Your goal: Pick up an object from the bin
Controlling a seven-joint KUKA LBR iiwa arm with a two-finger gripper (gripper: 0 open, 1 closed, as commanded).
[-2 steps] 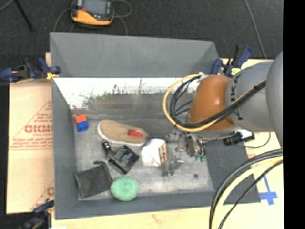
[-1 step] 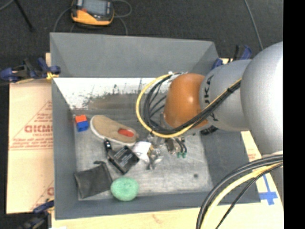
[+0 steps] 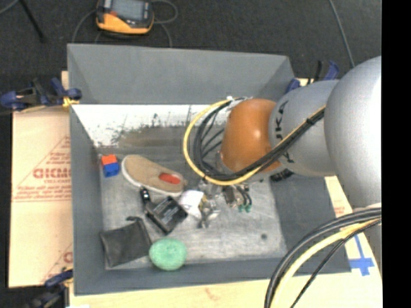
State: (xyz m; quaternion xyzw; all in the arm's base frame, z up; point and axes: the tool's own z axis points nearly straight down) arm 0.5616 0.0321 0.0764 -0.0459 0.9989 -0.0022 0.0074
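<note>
Grey metal bin (image 3: pixel 192 76): sloping walls, a pale back wall streaked with dark scuffs, and a matte, felt-like floor; you look down on it from above.
Room: dark carpet-like floor (image 3: pixel 212 11) crossed by black cables, with an orange-and-black handheld device (image 3: pixel 125 13) lying beyond the bin's far wall.
Arm (image 3: pixel 334 127): smooth silver-grey casing reaching in from the right, a glossy orange dome cover (image 3: pixel 247 133) at the wrist, and yellow and black cables looped round it.
Writing: dark lettering on the arm casing beside the dome, reading "KUKA".
End effector (image 3: pixel 206 215): bare metal, low over the middle of the bin; you cannot tell whether it is open or closed.
Nearest thing: a small white lump (image 3: pixel 191 201) just to its left.
Beside that: a black angular plastic piece (image 3: pixel 164 212).
Behind: a beige sole-shaped pad (image 3: pixel 151 174) with a red patch.
Left wall: a small blue-and-orange block (image 3: pixel 110 165).
Front left: a crumpled dark grey cloth (image 3: pixel 125 242), with a fuzzy green ball (image 3: pixel 168 253) against its right edge.
</note>
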